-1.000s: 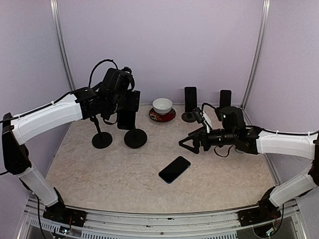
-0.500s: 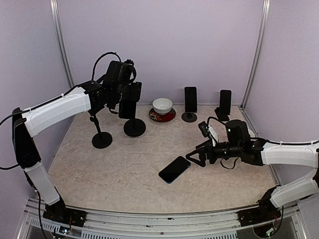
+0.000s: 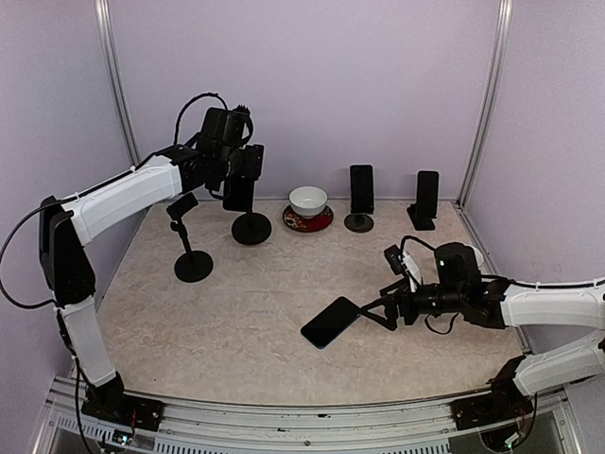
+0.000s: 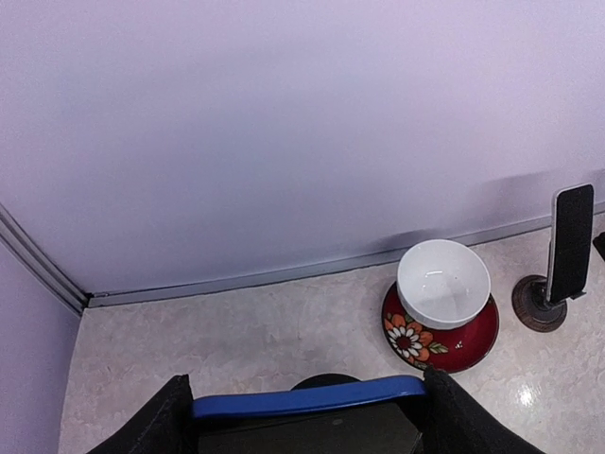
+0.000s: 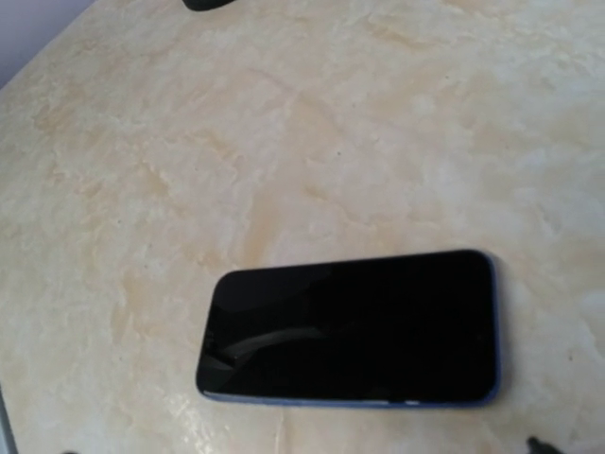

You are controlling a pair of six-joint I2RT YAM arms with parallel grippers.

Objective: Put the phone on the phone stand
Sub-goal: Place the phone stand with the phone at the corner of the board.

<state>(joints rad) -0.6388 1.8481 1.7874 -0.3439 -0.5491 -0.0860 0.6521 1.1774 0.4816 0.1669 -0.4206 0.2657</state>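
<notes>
A phone with a blue rim [image 4: 302, 397] stands upright between my left gripper's [image 4: 302, 407] two fingers, which press on its sides. In the top view that left gripper [image 3: 242, 155] is at the back left, and the phone [image 3: 239, 197] rises over a round black phone stand [image 3: 251, 229]. A second dark phone [image 3: 331, 322] lies flat in the middle of the table. My right gripper [image 3: 367, 310] is open just to its right, low over the table. The right wrist view has this flat phone [image 5: 350, 326] screen up, with nothing gripping it.
A tall black stand [image 3: 192, 257] with nothing on it is left of the held phone. A white bowl [image 3: 308, 200] sits on a red flowered plate [image 3: 308, 221] at the back. Two more phones [image 3: 361, 187] [image 3: 427, 194] stand upright on stands at the back right.
My left gripper has moved back toward the wall, and the phone and round stand went with it. My right gripper has dropped toward the near side, closer to the flat phone.
</notes>
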